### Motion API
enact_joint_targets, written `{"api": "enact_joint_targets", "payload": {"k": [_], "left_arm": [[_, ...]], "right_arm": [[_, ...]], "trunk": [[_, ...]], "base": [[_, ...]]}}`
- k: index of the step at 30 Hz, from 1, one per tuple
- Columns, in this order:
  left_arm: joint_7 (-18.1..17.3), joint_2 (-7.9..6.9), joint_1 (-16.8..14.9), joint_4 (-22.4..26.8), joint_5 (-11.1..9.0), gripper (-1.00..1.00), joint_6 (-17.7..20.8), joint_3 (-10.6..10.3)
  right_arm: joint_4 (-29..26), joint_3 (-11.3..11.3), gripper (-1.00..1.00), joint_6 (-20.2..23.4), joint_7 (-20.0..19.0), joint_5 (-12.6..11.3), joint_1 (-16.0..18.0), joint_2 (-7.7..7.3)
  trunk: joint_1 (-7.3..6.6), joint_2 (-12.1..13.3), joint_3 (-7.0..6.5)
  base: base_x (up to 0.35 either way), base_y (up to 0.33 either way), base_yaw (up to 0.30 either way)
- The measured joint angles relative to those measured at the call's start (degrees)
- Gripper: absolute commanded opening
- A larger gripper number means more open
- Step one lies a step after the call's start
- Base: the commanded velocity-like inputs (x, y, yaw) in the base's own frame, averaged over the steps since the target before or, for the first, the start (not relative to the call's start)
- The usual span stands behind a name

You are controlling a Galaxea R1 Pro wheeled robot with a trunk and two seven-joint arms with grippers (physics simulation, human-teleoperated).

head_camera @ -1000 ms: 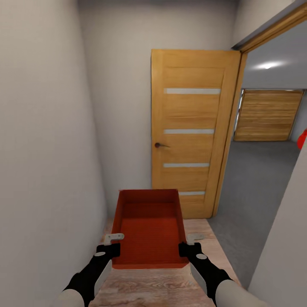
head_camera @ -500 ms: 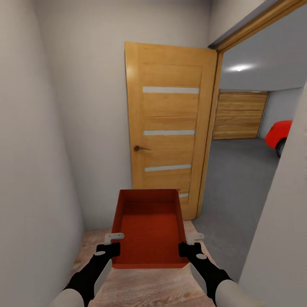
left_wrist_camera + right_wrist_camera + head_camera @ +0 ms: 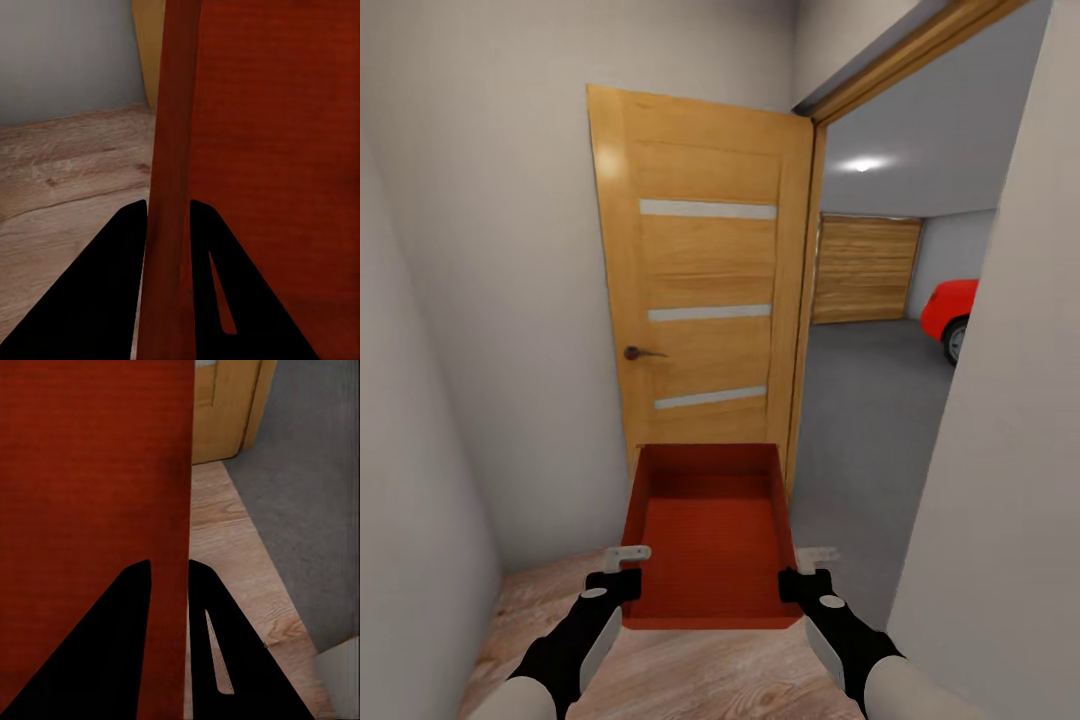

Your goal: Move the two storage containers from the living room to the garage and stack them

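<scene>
Head view: I am carrying one red-orange storage container (image 3: 710, 540) out in front of me, open top up, level, held between both arms above the light wood-plank floor (image 3: 690, 680).

Left gripper (image 3: 622, 572): pinching the container's left wall near its closest corner. In the left wrist view the wall (image 3: 171, 187) runs between the two dark fingers (image 3: 97, 292), one finger outside, one inside the bin.

Right gripper (image 3: 802, 572): same grip on the right wall. In the right wrist view the fingers (image 3: 112, 652) straddle the wall edge, with the bin's interior to one side and planks to the other.

Ahead: a tan door (image 3: 705, 290) with four pale glass slats and a dark handle, swung open against the pale wall (image 3: 480, 300). Just right of it, the doorway opens onto the garage, with its dark grey floor (image 3: 860, 420), a wood-plank garage door (image 3: 865, 270) at the far end and part of a red car (image 3: 952, 315) at the right edge. A ceiling light (image 3: 863, 164) glows inside.

The container's far end sits low in front of the tan door.
</scene>
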State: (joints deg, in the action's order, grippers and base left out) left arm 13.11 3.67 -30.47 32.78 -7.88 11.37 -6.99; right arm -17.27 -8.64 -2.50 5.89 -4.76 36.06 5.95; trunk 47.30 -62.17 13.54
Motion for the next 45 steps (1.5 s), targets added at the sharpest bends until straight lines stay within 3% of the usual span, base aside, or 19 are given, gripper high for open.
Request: {"api": "enact_joint_targets", "payload": {"k": [19, 38, 45], "left_arm": [[0.2, 0.15, 0.0, -0.1, 0.0, -1.0, 0.0, 0.0], [0.0, 0.3, 0.0, -0.6, 0.1, -1.0, -0.6, 0.4], [-0.1, 0.29, 0.0, -0.6, 0.2, -1.0, -0.7, 0.5]], "right_arm": [[0.0, -0.1, -1.0, 0.0, -0.1, 0.0, 0.0, -0.13], [0.0, -0.3, -1.0, 0.0, -0.1, 0.0, 0.0, -0.2], [0.0, -0.3, -1.0, 0.0, -0.1, 0.0, 0.0, -0.17]], "trunk": [[0.0, 0.0, 0.0], [-0.01, 0.0, 0.0], [-0.01, 0.0, 0.0]], "base": [[0.0, 0.023, -0.279], [0.076, 0.307, -0.019], [0.135, 0.315, -0.225]]}}
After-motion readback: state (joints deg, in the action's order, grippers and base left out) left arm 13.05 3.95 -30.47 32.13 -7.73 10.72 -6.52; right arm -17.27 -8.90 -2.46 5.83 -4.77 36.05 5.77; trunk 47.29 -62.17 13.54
